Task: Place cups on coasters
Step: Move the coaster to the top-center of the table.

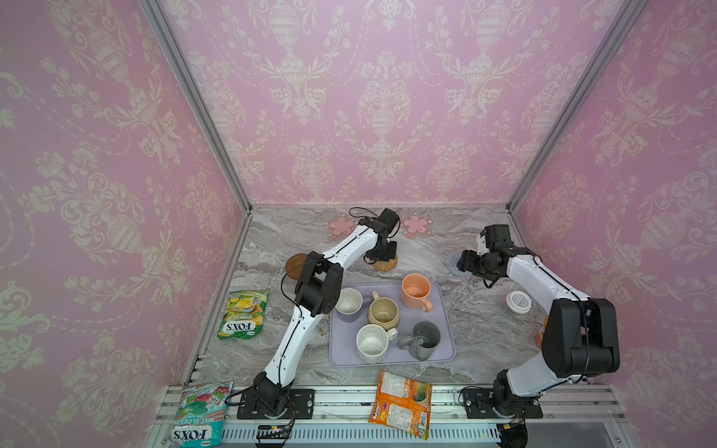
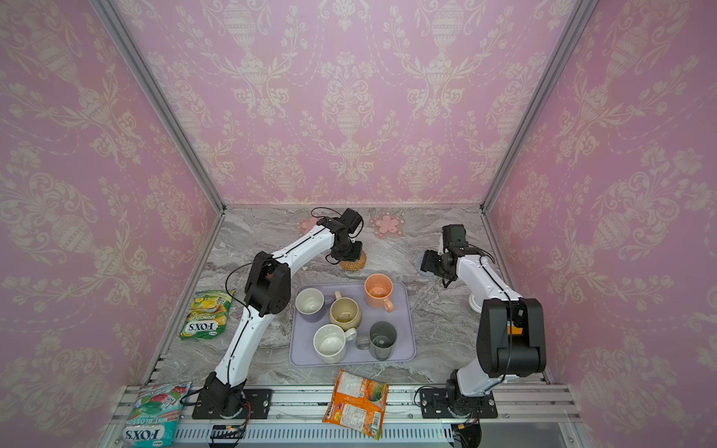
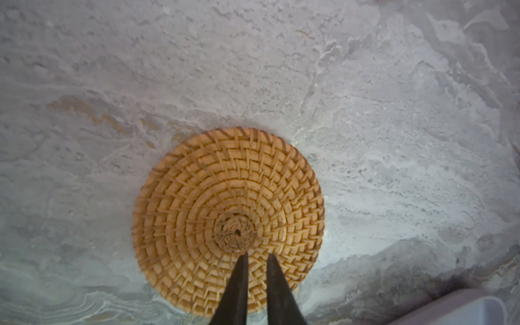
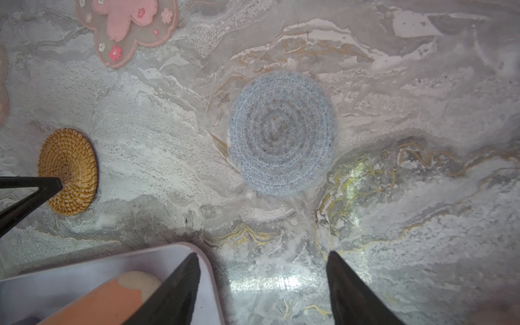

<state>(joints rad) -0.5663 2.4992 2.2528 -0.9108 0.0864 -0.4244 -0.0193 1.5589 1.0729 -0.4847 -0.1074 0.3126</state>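
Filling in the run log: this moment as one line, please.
left gripper: shut, tips at rattan coaster | right gripper: open, empty | cups: five on tray | placed: none

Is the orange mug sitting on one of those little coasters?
No, in a top view the peach-orange mug stands on the lavender tray, with no coaster under it.

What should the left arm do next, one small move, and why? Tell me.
Probably raise the left gripper from the rattan coaster and open it: its jaws are shut on nothing, tips at the coaster's middle, and all five mugs sit on the tray.
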